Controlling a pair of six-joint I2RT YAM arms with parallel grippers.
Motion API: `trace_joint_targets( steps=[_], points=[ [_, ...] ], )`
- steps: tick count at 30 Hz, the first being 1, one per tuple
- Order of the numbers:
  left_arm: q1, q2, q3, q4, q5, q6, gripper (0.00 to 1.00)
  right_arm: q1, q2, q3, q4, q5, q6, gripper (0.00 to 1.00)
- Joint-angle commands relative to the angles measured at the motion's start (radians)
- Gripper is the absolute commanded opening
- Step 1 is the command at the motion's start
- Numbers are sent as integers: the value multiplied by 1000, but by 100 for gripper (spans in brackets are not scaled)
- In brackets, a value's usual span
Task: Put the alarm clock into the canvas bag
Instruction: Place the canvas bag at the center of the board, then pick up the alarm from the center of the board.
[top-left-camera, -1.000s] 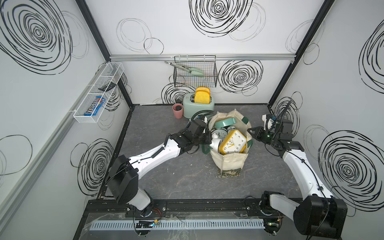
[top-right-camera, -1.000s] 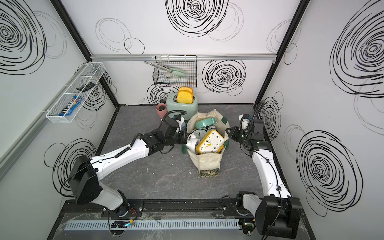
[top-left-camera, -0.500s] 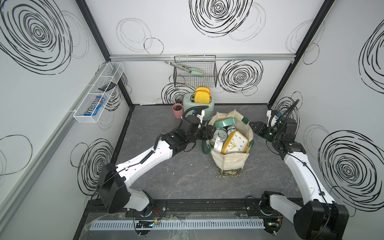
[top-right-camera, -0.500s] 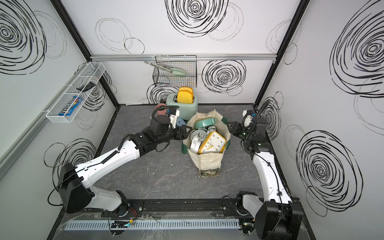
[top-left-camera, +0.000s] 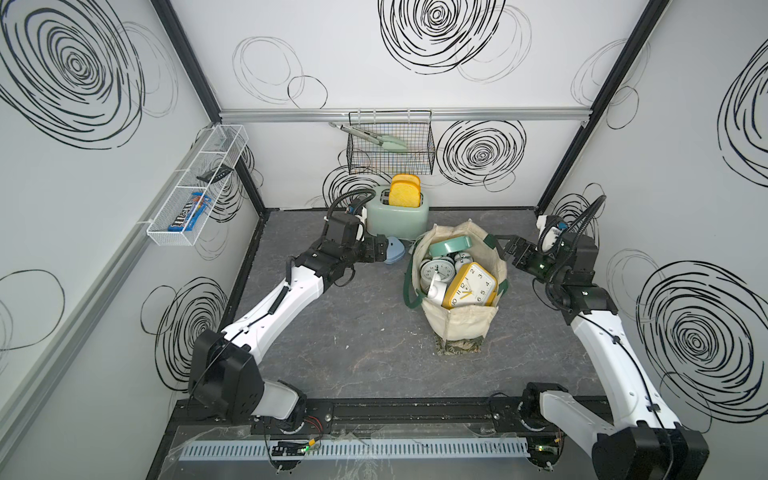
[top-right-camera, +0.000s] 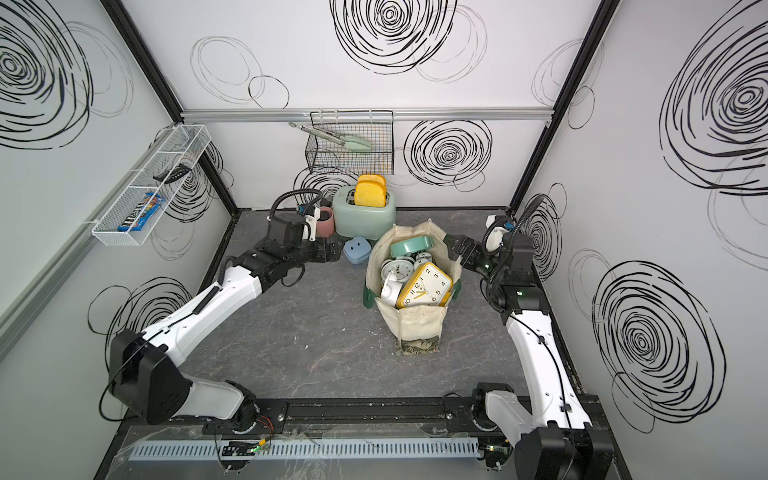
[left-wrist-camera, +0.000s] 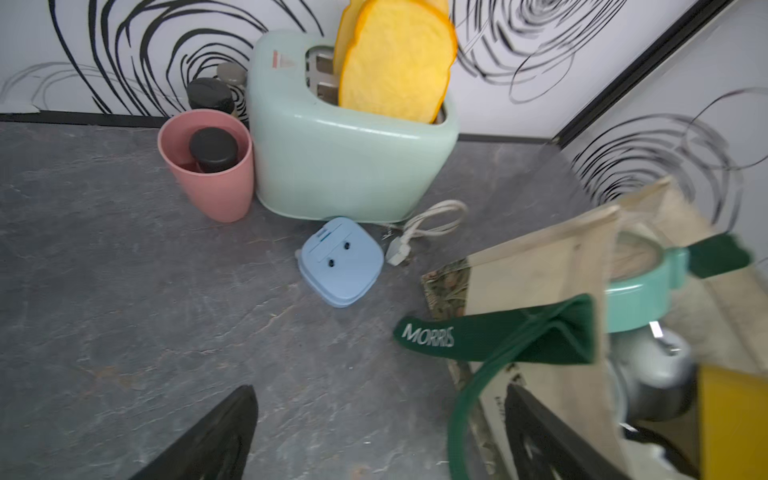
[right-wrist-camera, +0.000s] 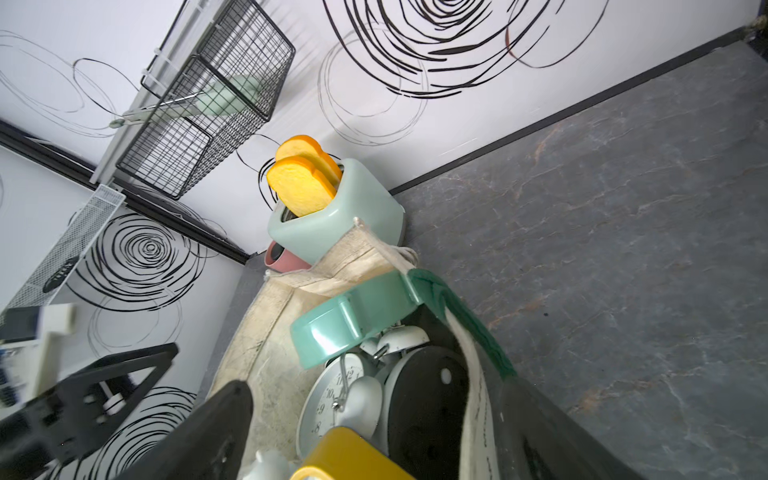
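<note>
The canvas bag (top-left-camera: 461, 322) stands right of centre on the counter (top-left-camera: 332, 332). The yellow alarm clock (top-left-camera: 469, 286) lies inside it on top of other clocks (top-left-camera: 434, 270). The left hand (top-left-camera: 377, 254) is open and empty, next to a small blue box (top-left-camera: 395, 254) left of the bag. The right hand (top-left-camera: 510, 249) is open and empty by the bag's right rim.

1. The canvas bag (top-left-camera: 459, 322) stands upright right of centre, mouth open.
2. Inside, a yellow alarm clock (top-left-camera: 469, 286) lies over silver bell clocks (top-left-camera: 435, 270) and a mint clock (top-left-camera: 449, 248).
3. The left gripper (top-left-camera: 379, 253) hangs left of the bag, beside a pale-blue object (top-left-camera: 395, 253).
4. The right gripper (top-left-camera: 509, 249) sits at the bag's right rim.
5. A mint toaster (top-left-camera: 399, 218) stands farther back.
</note>
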Motion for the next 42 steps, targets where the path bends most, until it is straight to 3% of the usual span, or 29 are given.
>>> trace_joint_targets(
  steps=[1,6,15,26,34,42],
  points=[
    [14,114,56,-57,0,191,96,44,-52,41,-62,44,-44,97],
    [23,260,104,14,35,386,96,117,-80,51,-75,37,-34,97],
    [36,493,211,145,34,621,96,150,-123,43,-160,6,-97,97],
    [54,721,479,73,54,698,96,152,-114,43,-176,-27,-126,97],
    [68,787,560,-4,147,737,96,152,-92,34,-160,-44,-127,97],
    [82,872,651,-68,142,732,96,152,-75,19,-139,-65,-117,97]
  ],
)
